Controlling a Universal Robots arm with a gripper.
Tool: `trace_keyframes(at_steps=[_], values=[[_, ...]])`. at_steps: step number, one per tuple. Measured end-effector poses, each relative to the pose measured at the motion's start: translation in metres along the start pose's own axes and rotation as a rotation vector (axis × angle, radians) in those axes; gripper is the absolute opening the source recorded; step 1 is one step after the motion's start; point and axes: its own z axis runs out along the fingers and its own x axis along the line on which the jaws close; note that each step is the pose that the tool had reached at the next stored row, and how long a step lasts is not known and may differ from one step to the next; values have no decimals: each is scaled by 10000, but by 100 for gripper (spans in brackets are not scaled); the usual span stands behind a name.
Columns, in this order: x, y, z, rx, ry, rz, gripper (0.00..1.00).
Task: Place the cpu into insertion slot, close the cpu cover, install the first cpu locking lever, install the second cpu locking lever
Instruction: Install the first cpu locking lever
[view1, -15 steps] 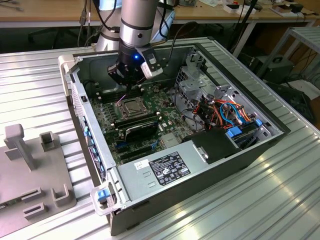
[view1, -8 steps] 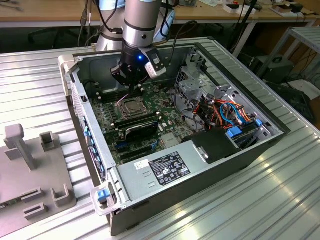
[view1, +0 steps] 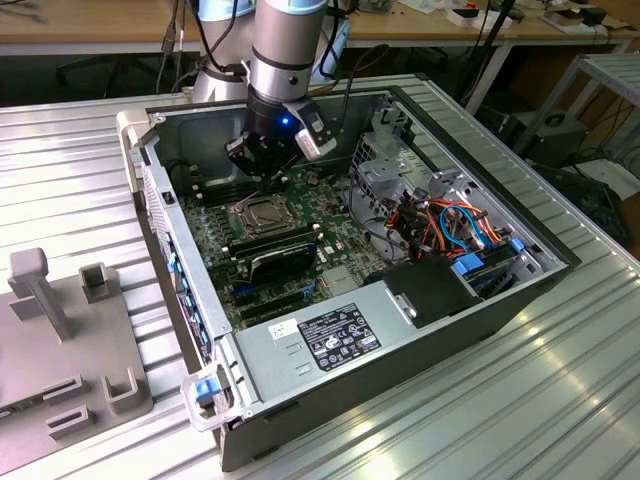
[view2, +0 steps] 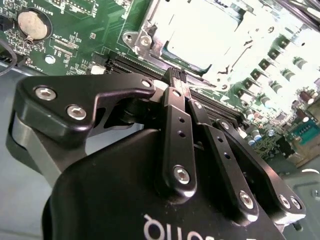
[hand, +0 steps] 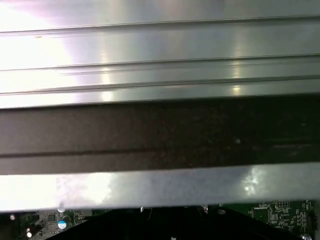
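An open computer case (view1: 190, 330) lies on a ribbed metal table. My gripper (view1: 270, 182) hangs low over the green motherboard (view1: 215, 235), just behind the insertion slot (view1: 262, 213). In the second wrist view the two black fingers (view2: 176, 130) meet at their tips, so the gripper (view2: 176, 76) is shut with nothing seen between them. Just past the tips lies the cpu (view2: 200, 35), its silvery top face up in the socket. The cpu cover (view2: 152, 27) frames it and looks flat. Glare hides the locking levers.
Black memory sticks (view1: 282, 246) lie in front of the socket. The grey power supply (view1: 330, 335) is at the front and a bundle of cables (view1: 450, 225) on the exterior view's right. A grey fixture (view1: 60, 330) stands outside the case. A coin battery (view2: 32, 24) sits on the board.
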Motion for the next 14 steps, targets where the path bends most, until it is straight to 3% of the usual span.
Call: trace_keyframes(at_steps=[14], values=[[-11,2,23,-4,1,-96,11]])
